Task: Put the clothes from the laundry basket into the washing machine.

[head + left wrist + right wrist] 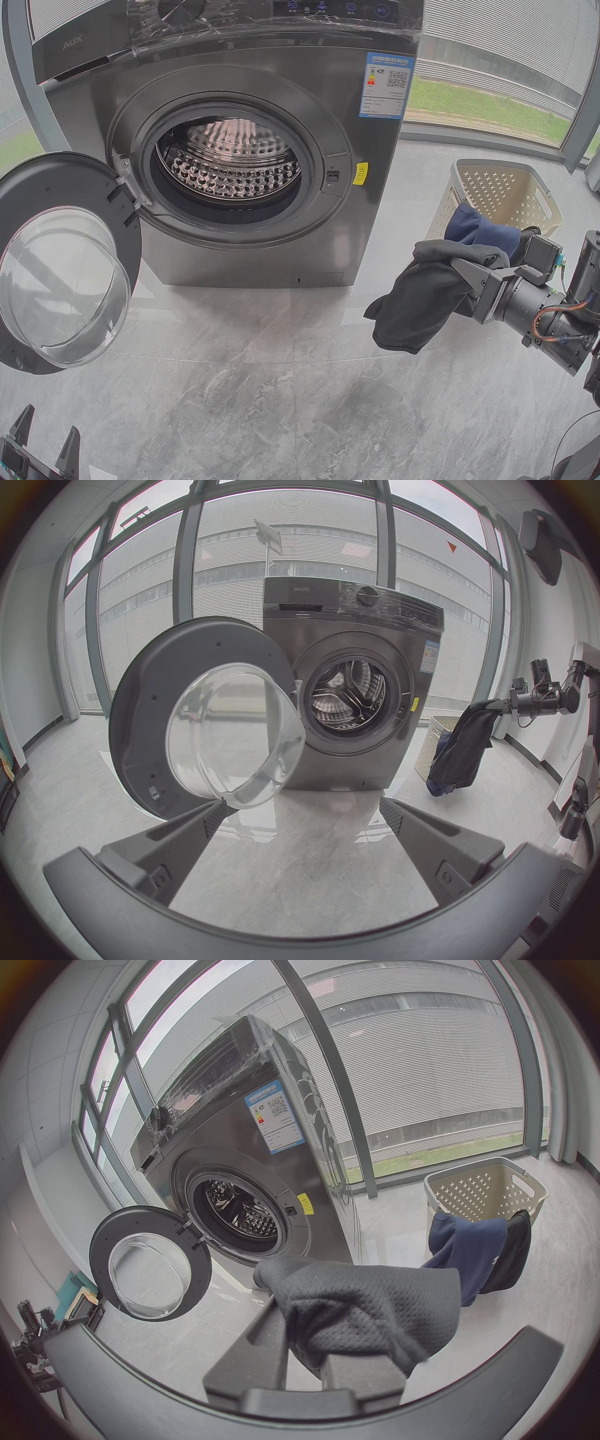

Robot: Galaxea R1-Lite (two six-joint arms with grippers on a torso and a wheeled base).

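Hanging from the right gripper (467, 270), a dark grey garment (419, 306) is seen above the floor (281, 387), to the right of the washing machine (250, 262) and on the near side of the laundry basket (500, 187). The gripper's fingers are closed on the upper edge of the cloth, and the rest of the garment is draped downward in loose folds. Whether the hanging cloth touches the basket cannot be told. The beige, perforated basket is set on the floor beside the machine's right side, near the window. A blue garment (481, 231) is draped over its near rim, and a black garment (514, 1254) is hung over the same rim just beside it. The machine's round door (62, 187) is swung fully open to the left, with its clear glass bowl (62, 281) turned outward. The steel drum (231, 162) is exposed, and no cloth can be made out inside it. The left gripper (303, 811) is held low over the floor, facing the open door, well apart from the basket. Its fingers are spread apart and nothing is held between them.
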